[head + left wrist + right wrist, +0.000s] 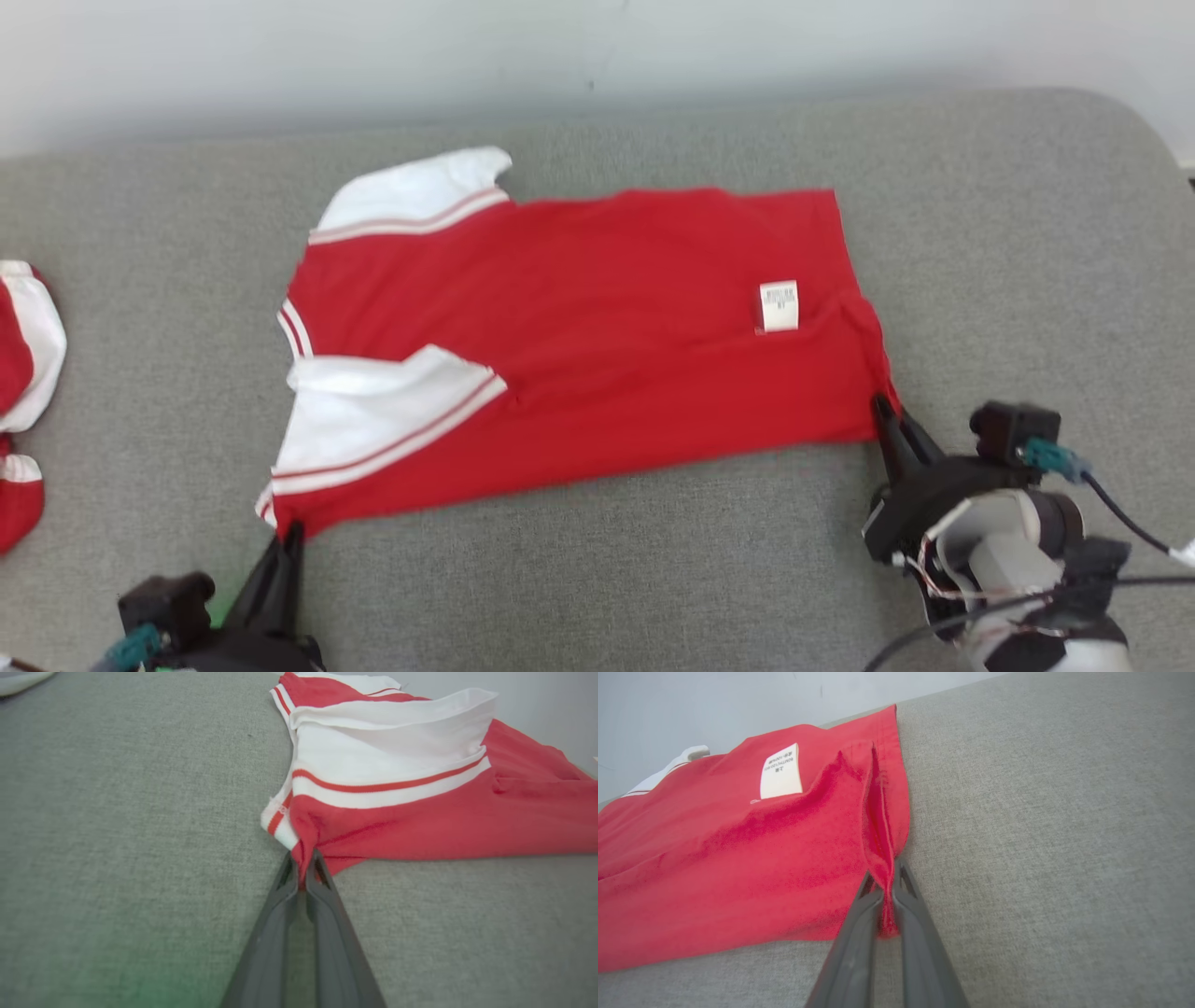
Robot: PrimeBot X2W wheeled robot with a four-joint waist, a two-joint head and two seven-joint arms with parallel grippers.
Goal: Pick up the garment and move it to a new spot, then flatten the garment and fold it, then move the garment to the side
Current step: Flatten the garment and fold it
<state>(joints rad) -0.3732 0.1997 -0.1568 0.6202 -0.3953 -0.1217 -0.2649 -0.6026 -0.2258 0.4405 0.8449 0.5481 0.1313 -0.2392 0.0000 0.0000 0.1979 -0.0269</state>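
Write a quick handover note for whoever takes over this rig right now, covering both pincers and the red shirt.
Left pincer: shut on the garment at its near sleeve-end corner.
Right pincer: shut on the near hem corner.
Garment: spread fairly flat on the grey surface, with its label showing and the near sleeve lying over the body.
Done: laid out at its spot.
Left: fold it, then move it to the side.
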